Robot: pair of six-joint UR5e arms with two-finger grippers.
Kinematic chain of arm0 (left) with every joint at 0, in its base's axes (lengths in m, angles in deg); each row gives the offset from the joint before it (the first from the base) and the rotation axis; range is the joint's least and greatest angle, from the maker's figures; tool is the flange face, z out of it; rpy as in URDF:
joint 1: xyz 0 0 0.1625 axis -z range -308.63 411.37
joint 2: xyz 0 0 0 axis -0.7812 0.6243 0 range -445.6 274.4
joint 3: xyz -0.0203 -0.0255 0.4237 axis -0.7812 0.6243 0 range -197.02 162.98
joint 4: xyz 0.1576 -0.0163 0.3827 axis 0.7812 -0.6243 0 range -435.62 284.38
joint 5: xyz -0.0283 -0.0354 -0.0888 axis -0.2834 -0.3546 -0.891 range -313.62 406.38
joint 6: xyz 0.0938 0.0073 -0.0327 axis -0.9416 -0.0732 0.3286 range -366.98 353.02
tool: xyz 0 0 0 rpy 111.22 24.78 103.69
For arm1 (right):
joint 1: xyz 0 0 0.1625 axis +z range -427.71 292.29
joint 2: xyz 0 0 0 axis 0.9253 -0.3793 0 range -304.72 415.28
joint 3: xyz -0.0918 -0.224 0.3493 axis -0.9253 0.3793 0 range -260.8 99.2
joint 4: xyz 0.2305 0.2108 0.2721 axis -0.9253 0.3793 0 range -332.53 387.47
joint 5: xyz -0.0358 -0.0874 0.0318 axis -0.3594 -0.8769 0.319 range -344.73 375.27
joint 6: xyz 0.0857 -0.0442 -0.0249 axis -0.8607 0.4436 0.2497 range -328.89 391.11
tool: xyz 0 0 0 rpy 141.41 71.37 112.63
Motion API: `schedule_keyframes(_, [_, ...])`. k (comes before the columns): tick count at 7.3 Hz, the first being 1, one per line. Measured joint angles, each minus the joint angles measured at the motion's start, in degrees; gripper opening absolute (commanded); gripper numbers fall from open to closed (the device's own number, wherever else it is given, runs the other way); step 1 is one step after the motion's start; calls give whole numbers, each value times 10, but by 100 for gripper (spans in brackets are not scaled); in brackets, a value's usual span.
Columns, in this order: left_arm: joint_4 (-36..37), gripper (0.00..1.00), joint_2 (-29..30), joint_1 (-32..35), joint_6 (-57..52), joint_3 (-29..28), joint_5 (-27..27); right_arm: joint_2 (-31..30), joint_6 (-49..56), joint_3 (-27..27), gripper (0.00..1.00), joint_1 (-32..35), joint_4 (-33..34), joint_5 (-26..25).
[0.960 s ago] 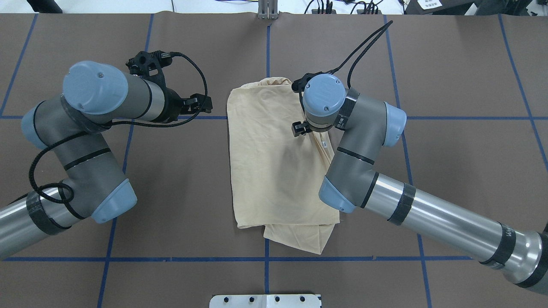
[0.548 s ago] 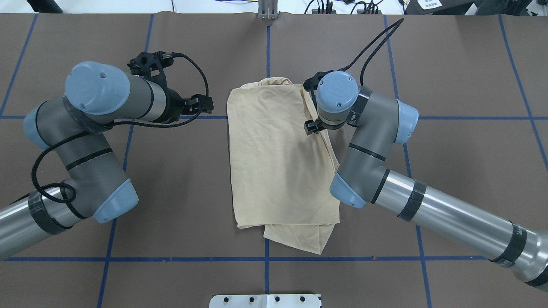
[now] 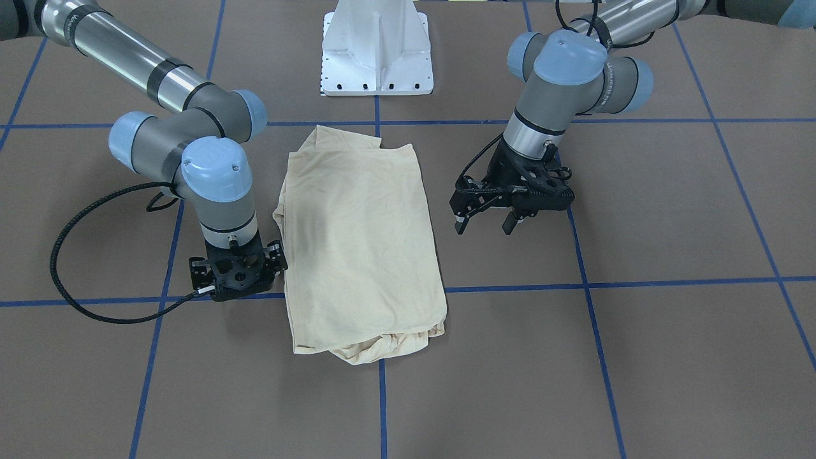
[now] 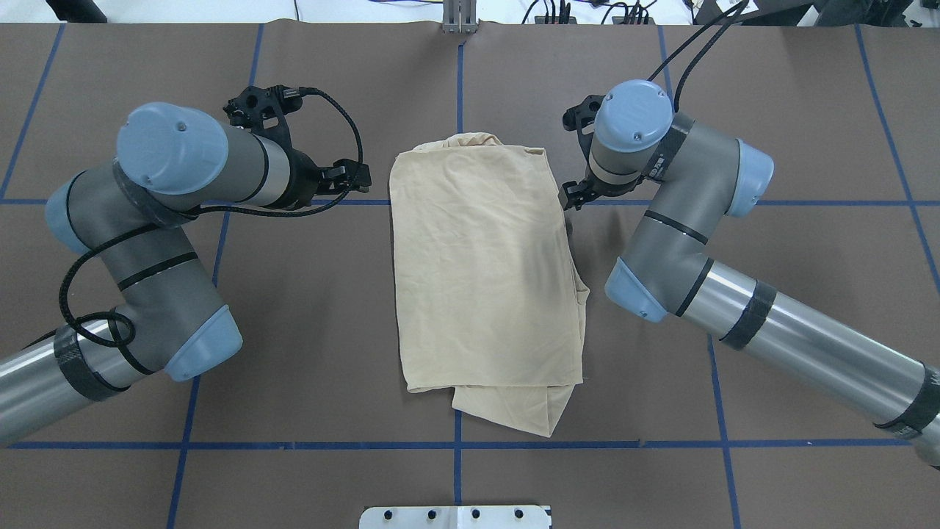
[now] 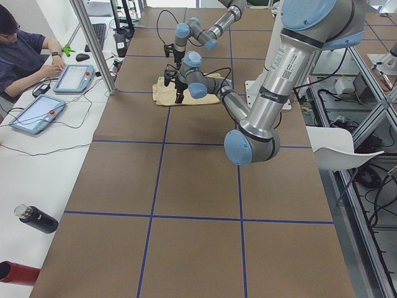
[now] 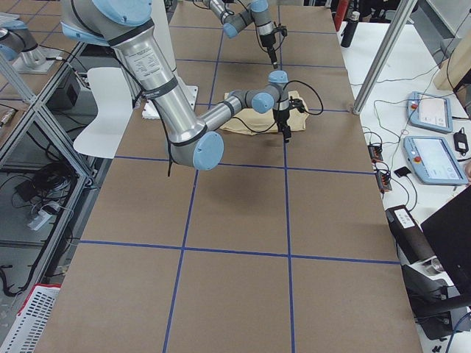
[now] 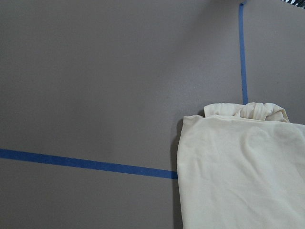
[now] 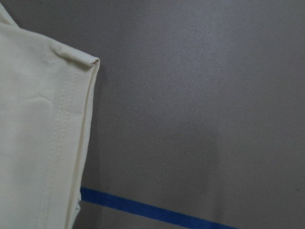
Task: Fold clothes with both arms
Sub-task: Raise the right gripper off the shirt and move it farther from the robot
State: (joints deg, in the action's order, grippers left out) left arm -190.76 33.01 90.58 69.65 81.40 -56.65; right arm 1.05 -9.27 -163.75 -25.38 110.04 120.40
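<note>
Starting at the robot's side of the table (image 4: 294, 330), the shirt (image 4: 481, 272) lay flat on it as a long folded strip, and a lower layer (image 4: 514, 411) poked out askew past the near edge. Further out, both arms flanked the far half without touching the cloth. The left gripper (image 3: 484, 226) hung clear of the shirt's edge with its fingers spread and nothing between them. The right gripper (image 3: 237, 275) pointed straight down just beside the opposite edge; its fingers were apart. At the far end a small roll (image 4: 459, 141) of cloth bunched above the strip.

The likely trouble was in the next pinch. The knit looked thin and stacked, so a gripper could catch only the top layer and peel the fold open. The stray near layer and the far roll could also leave any crosswise fold uneven.

The long axis ran from the robot toward the operators' side, roughly along the centre tape line (image 4: 460, 81). Print and label were hidden, so which end was the neck could not be told.
</note>
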Motion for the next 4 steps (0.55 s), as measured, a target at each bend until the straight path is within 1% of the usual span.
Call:
schedule_keyframes(2, [1,100,0,0,4,9,-1,-17,-1,-49,100,24,4,57])
schedule_keyframes(3, [1,100,0,-9,22,20,-2,-42,-4,-88,100,28,5,77])
schedule_keyframes(4, [1,100,-1,-30,59,38,-2,-73,-19,-133,100,30,6,100])
